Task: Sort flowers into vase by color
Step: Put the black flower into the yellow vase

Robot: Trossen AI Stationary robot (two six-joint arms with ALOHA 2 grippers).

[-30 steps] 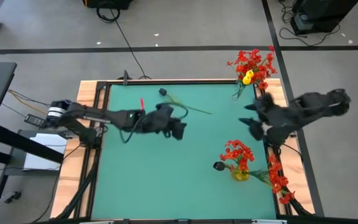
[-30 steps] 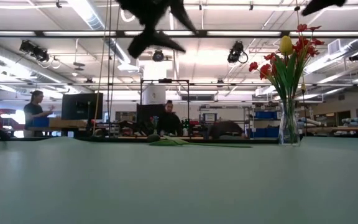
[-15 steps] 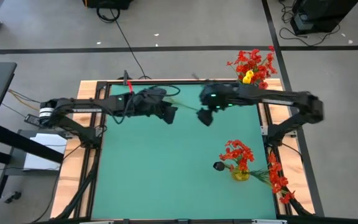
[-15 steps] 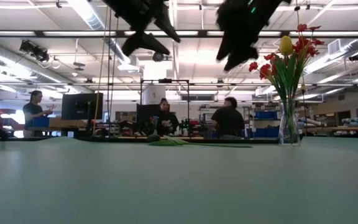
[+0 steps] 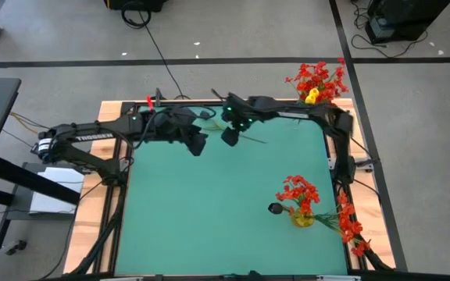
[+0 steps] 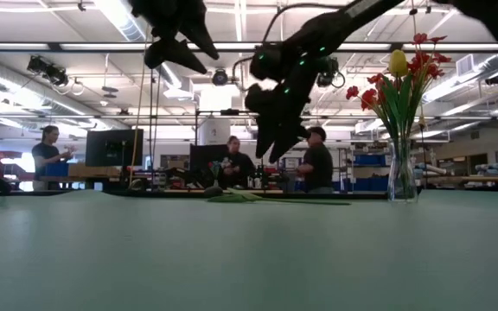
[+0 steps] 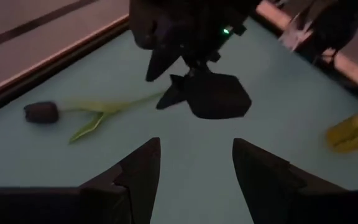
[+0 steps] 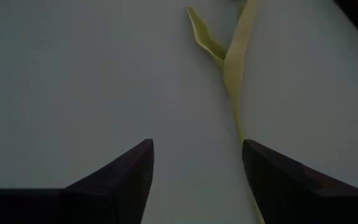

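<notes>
A dark-headed flower [image 5: 206, 115] lies flat on the green table near the far edge, its thin stem [image 5: 250, 139] running right. My right gripper [image 5: 230, 135] hovers open above that stem, which passes beside the fingers in the right wrist view [image 8: 236, 68]. My left gripper [image 5: 197, 144] is open and raised, just left of the right one, and sees the dark head [image 7: 41, 112] and the right gripper [image 7: 194, 87]. A clear vase [image 6: 402, 169] holds red blooms and one yellow [image 5: 312, 97]. A yellow vase [image 5: 301, 218] holds red blooms and a dark head [image 5: 274, 208].
Loose red flowers [image 5: 351, 228] lie along the table's right edge beside the yellow vase. The clear vase stands at the far right corner. Bare green table [image 5: 201, 211] spreads over the middle and near left. People stand at benches [image 6: 232, 164] beyond the far edge.
My right arm has swung from the table's right edge across toward the far left and dropped lower, coming over the lying flower's stem. My left gripper has drawn back toward the far left corner and risen a little. The flower has stayed where it was.
</notes>
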